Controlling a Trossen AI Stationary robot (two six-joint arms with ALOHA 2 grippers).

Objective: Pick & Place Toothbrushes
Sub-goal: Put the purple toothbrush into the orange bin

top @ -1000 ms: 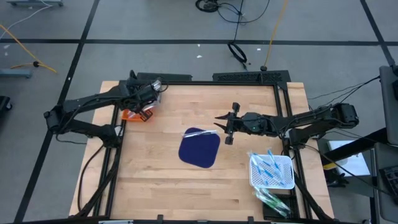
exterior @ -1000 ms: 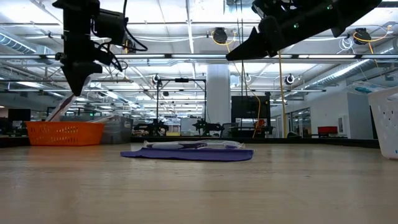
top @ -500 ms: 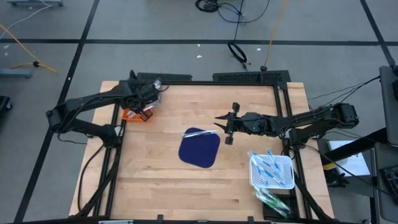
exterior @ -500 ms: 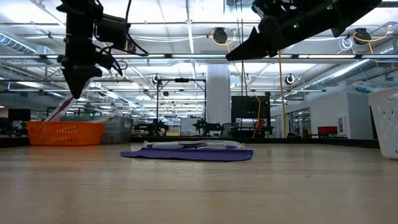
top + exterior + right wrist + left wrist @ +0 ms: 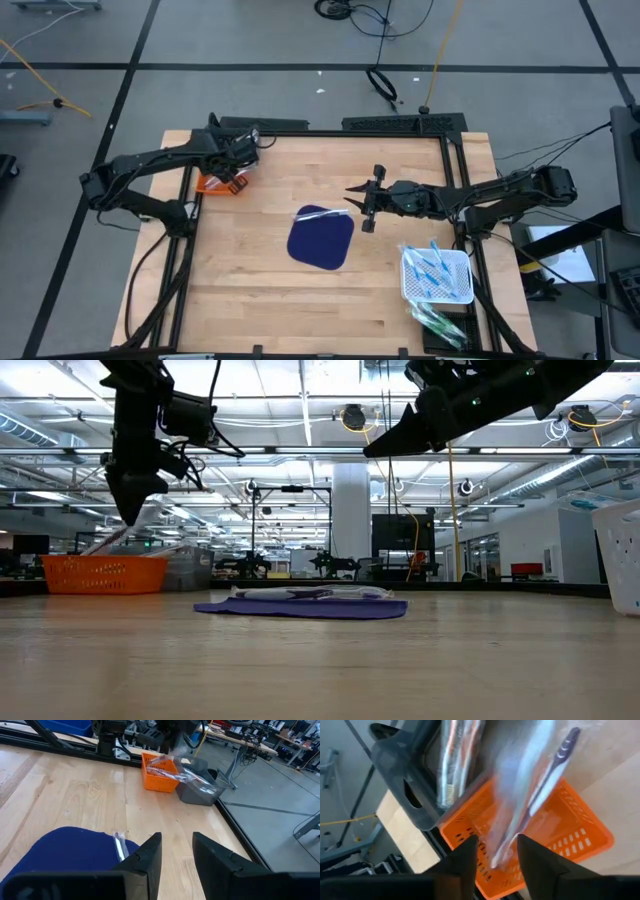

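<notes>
Toothbrush in clear wrap point(image 5: 530, 795) is dropping loose into orange basket point(image 5: 213, 185) at table's back-left corner; left gripper point(image 5: 243, 163) sits above it, fingers apart, not clamped on anything. Another wrapped toothbrush point(image 5: 322, 212) lies across far edge of dark blue mat point(image 5: 320, 240) mid-table. Right gripper point(image 5: 353, 200) hovers just beside the mat, fingers parted, empty. White basket point(image 5: 436, 276) at front right holds more toothbrushes point(image 5: 430, 264); a green bundle point(image 5: 437, 323) lies just in front.

Left arm reaching toward table's far-left corner — left gripper point(image 5: 237, 176) raised, pointing down, fingers point(image 5: 465, 857) parted. Right arm stretched in from right side — right gripper point(image 5: 352, 199) hovering mid-table, fingers point(image 5: 148, 852) apart, empty.
</notes>
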